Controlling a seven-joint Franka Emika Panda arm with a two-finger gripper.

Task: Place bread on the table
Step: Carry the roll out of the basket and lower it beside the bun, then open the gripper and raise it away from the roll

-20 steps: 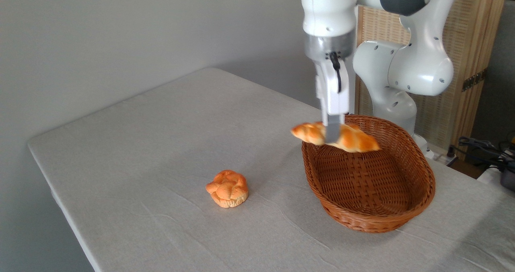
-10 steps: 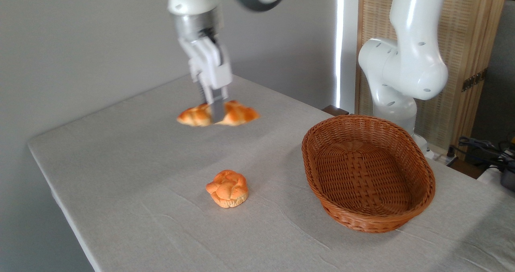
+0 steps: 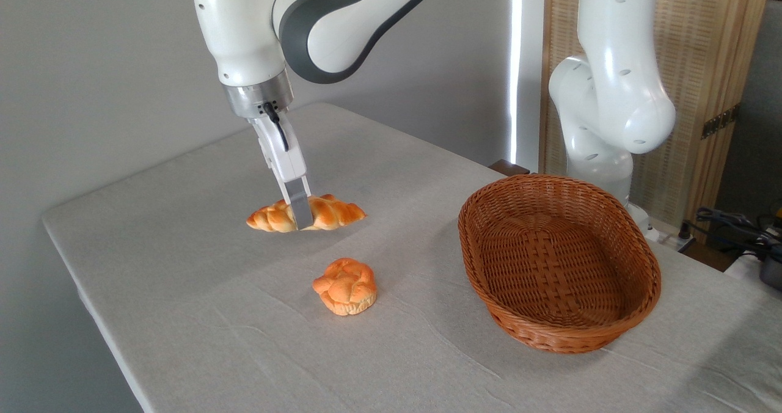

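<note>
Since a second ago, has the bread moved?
Yes. The bread, held by the gripper, went left from above the basket and now sits behind the bun.

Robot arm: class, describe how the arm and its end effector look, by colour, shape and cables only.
The arm has glossy white rounded casings with a dark grey band near the wrist. A silver metal ring joins the slim white end effector, which has grey fingers and a short black cable.

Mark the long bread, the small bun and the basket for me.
long bread [image 3: 333,211]: fixed camera, braided top right of the finger.
small bun [image 3: 346,285]: fixed camera, knotted top.
basket [image 3: 571,338]: fixed camera, near rim.
</note>
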